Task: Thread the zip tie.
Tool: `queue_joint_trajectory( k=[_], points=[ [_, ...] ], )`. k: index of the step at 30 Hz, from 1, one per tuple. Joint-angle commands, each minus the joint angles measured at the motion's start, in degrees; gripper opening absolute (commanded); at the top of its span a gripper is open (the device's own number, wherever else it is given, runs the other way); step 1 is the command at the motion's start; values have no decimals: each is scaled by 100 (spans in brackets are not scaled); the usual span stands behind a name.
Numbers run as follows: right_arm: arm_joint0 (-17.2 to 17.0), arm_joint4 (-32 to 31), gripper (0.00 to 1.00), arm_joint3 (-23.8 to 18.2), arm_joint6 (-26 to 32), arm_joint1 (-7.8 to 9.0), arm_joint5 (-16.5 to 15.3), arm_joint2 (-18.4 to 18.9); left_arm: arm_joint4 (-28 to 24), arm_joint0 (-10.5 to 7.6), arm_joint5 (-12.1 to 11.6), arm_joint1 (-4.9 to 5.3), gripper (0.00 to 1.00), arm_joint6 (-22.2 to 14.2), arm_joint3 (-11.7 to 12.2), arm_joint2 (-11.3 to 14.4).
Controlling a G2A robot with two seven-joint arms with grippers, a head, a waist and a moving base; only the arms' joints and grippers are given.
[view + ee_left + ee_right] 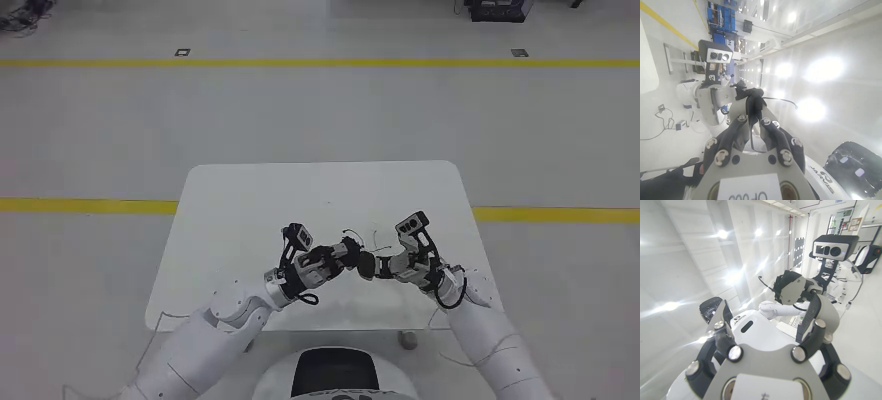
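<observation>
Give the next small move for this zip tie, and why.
Probably bring the right gripper onto the free end of the zip tie and close: its jaws stand open and empty, while the left gripper is shut on the tie, that end jutting loose.

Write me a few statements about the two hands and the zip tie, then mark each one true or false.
1. The left hand is shut on the zip tie. True.
2. The right hand also grips the tie. False: its fingers stand wide apart with nothing between them.
3. The zip tie lies flat on the table. False: the left hand holds it, and its free end curves out into the air.
4. The two hands face each other close together, over the part of the table nearest the robot. True.
</observation>
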Motion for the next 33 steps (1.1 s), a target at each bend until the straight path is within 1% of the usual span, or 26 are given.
queue_joint_trajectory(
  k=[1,3,5,9,10,11,12,13,16,20,24,33],
  points=[
    [19,114,100,-4,14,1,103,-40,-181,-4,-84,-16,0,-225,84,37],
    [37,186,100,-13,14,12,174,-80,-344,-33,-154,-32,0,-401,195,50],
    [41,267,100,-43,14,26,225,-115,-399,-70,-208,-41,0,-558,275,56],
    [42,358,100,-122,14,76,270,-195,-440,-117,-245,-55,0,-685,365,61],
    [45,356,89,-137,14,95,266,-222,-496,-119,-250,-61,0,-723,376,68],
    [48,349,80,-146,14,110,263,-246,-577,-117,-236,-67,0,-759,393,72],
    [52,329,61,-150,14,126,247,-270,-605,-118,-229,-69,0,-769,401,72],
    [60,302,52,-147,14,146,218,-300,-605,-118,-229,-69,0,-769,401,72],
    [94,190,44,-99,14,190,136,-370,-605,-118,-229,-69,0,-769,401,72],
    [164,195,33,-16,14,233,30,-472,-605,-118,-229,-69,0,-769,401,72],
    [217,250,25,27,14,266,-46,-564,-605,-118,-229,-69,0,-769,401,72],
    [291,356,15,115,14,338,-152,-698,-605,-118,-229,-69,0,-769,401,72]
  ],
)
